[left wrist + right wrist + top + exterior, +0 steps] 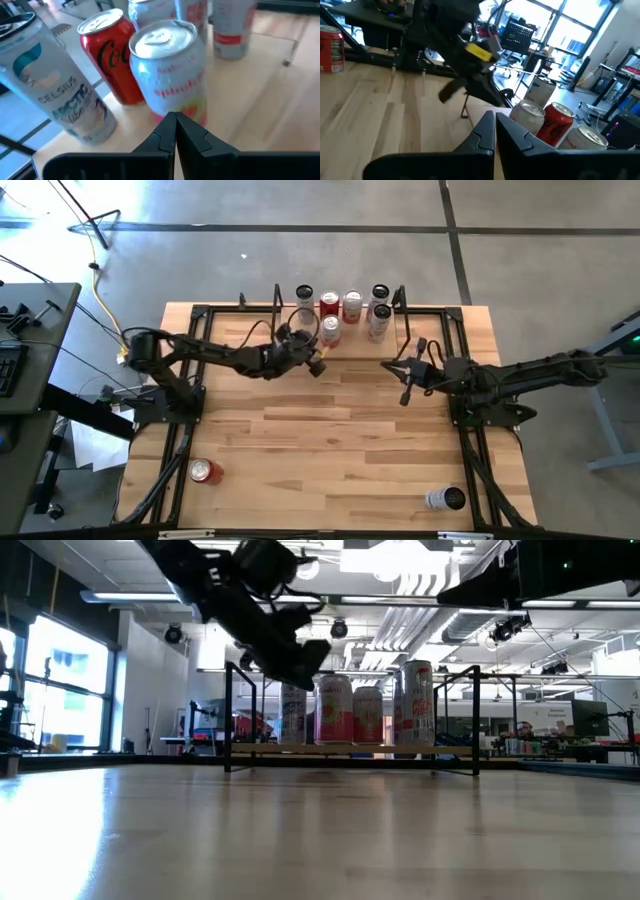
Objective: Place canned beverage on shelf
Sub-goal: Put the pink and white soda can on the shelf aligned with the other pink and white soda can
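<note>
you have a big wooden table point(330, 430) under both arms. at its far edge stands the shelf point(340, 330), a low light board between two thin black frames, with a bunch of cans point(340, 315) standing on it.

your left arm reaches to the shelf. its left gripper point(175, 122) is pinched all the way shut and holds nothing. it hangs just in front of a white and pink can point(170, 70) on the shelf. beside that can is a red can point(112, 55) with "coca-cola" style writing, and next to that a pale can point(55, 90) that reads "celsius arctic vibe".

your right arm comes in from the other side. its right gripper point(495, 125) is pinched shut too, with nothing in it, above the table near the shelf's right end.

two cans lie on the near side of the table, well apart: a red one point(206, 471) on the left and a white one point(445, 499) on the right.
</note>
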You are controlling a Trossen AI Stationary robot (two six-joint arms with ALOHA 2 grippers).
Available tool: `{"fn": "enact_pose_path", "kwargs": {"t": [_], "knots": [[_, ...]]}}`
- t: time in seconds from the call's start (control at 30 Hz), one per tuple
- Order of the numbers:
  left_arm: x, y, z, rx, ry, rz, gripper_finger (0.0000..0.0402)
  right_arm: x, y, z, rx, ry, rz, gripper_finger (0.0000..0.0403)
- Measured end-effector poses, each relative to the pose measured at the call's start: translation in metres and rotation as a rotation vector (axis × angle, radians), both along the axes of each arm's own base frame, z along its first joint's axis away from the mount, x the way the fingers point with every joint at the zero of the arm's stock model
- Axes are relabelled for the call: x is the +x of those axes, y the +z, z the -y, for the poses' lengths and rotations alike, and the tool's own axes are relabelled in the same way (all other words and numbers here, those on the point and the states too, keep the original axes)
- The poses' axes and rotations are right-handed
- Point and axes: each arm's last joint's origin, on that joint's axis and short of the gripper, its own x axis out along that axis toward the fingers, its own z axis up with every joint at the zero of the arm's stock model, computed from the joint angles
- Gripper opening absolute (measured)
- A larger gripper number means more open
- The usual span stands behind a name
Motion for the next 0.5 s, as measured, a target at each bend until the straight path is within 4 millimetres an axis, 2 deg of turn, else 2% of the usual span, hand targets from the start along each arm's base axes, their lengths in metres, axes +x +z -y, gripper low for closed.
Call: {"fn": "enact_pose_path", "kwargs": {"t": [0.17, 0.5], "knots": [[0.011, -0.014, -0.013, -0.009, 0.027, -0.039, 0.0000, 0.000, 0.000, -0.003, -0.014, 0.005, -0.005, 0.0000], [0.027, -0.026, -0.031, -0.022, 0.063, -0.035, 0.0000, 0.000, 0.000, -0.005, -0.025, 0.012, -0.005, 0.0000]]}}
